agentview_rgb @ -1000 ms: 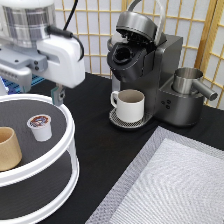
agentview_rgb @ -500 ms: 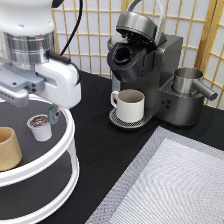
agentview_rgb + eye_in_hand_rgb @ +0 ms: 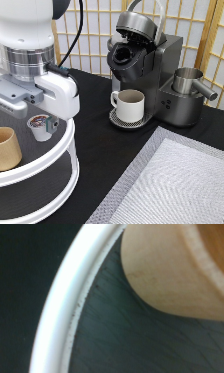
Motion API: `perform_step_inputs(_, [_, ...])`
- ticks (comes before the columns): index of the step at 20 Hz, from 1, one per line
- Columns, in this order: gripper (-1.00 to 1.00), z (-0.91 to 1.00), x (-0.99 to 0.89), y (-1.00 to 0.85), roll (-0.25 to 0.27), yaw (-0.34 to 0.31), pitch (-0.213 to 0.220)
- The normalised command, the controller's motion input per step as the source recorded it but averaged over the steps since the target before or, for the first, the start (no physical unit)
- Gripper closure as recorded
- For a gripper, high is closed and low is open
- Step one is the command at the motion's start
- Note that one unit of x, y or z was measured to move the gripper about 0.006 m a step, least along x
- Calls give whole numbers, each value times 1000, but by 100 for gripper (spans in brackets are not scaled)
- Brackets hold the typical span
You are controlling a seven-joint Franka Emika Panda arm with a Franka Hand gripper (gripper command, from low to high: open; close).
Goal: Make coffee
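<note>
Carefully, I am hovering my gripper (image 3: 25, 107) above the coffee (image 3: 40, 127) on the tray (image 3: 70, 150); centring matters; its spread I cannot tell.

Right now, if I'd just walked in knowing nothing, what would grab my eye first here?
Probably the big white robot arm looming at the exterior view's left, its end effector low over the coffee pod on a round white-rimmed tray, beside a tan cup. Next, the dark coffee machine at the top, lid open, with a white mug under it.
</note>
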Motion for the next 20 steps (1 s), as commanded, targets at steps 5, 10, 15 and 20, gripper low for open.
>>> perform_step_inputs(5, [100, -49, -201, 25, -6, 0, -133])
perform_step_inputs(10, [100, -17, -233, 13, 0, 2, -144])
perform_step_inputs(15, [100, -111, -299, 28, 6, 42, -115])
perform_step_inputs(20, [100, 83, -350, 15, 12, 42, -62])
